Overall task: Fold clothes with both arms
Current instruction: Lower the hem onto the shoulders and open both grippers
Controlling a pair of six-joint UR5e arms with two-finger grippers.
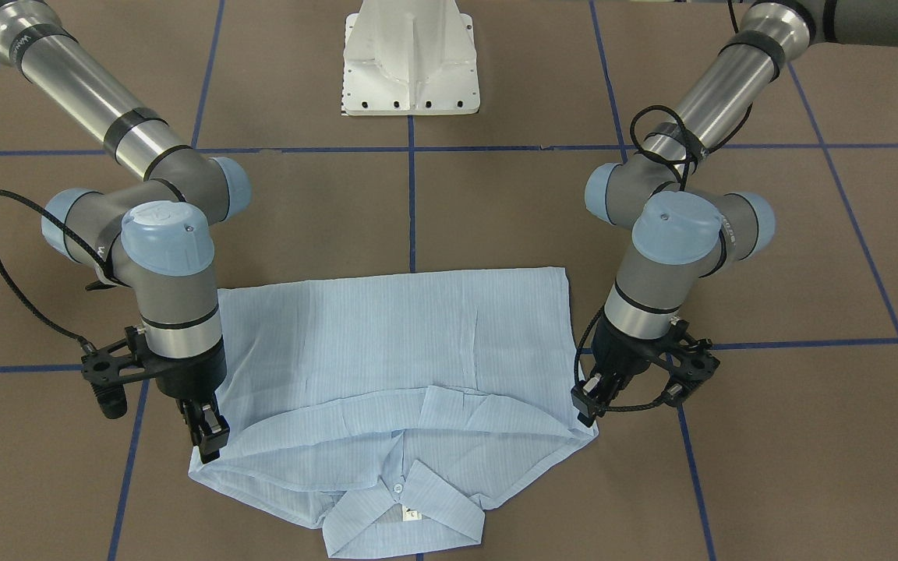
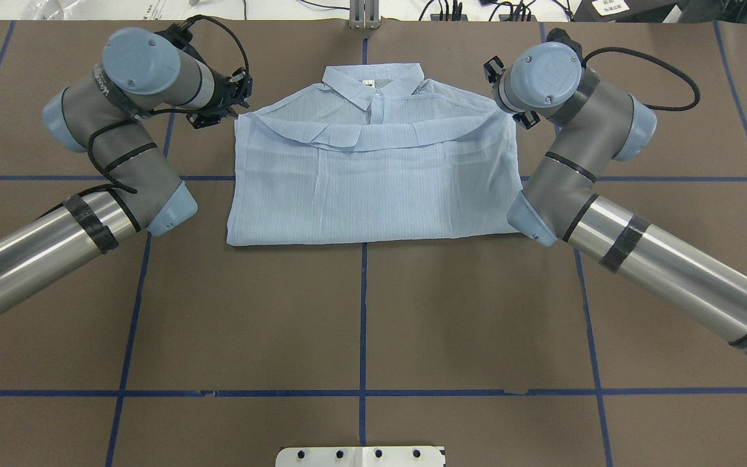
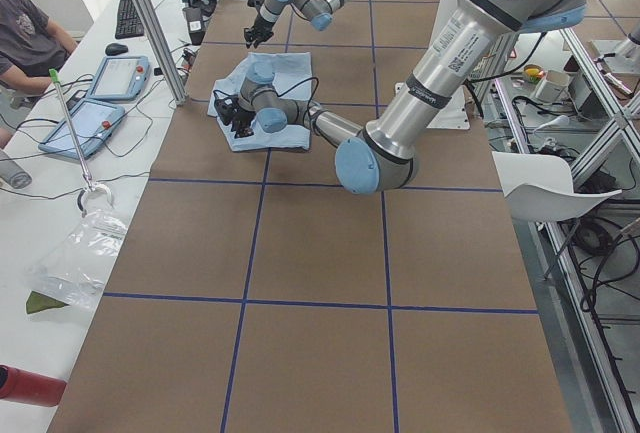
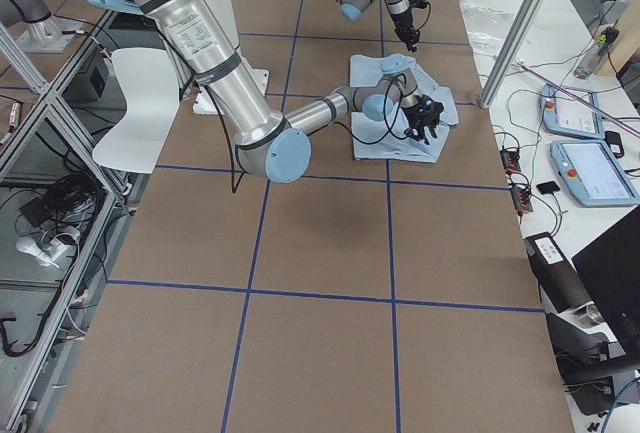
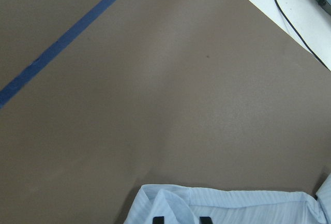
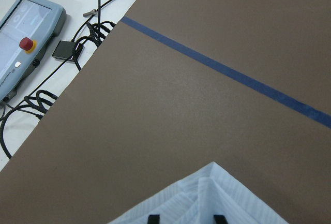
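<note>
The pale-blue striped shirt [image 1: 402,343] lies flat on the brown table, folded up to the shoulders, with its collar [image 1: 410,506] on the side away from the robot's base. It also shows in the overhead view [image 2: 373,181]. My left gripper [image 1: 585,405] is low at one shoulder corner of the shirt. In the left wrist view its two fingertips stand apart over the cloth [image 5: 232,206]. My right gripper [image 1: 211,438] is low at the opposite shoulder corner. In the right wrist view its tips also stand apart, with the shirt's corner [image 6: 207,198] between them. Both look open.
The white pedestal base [image 1: 410,62] stands mid-table on the robot's side. Blue tape lines [image 2: 364,311] cross the brown table. Beyond the table edge near the collar lie teach pendants [image 6: 26,27] and cables. A person [image 3: 30,33] sits there.
</note>
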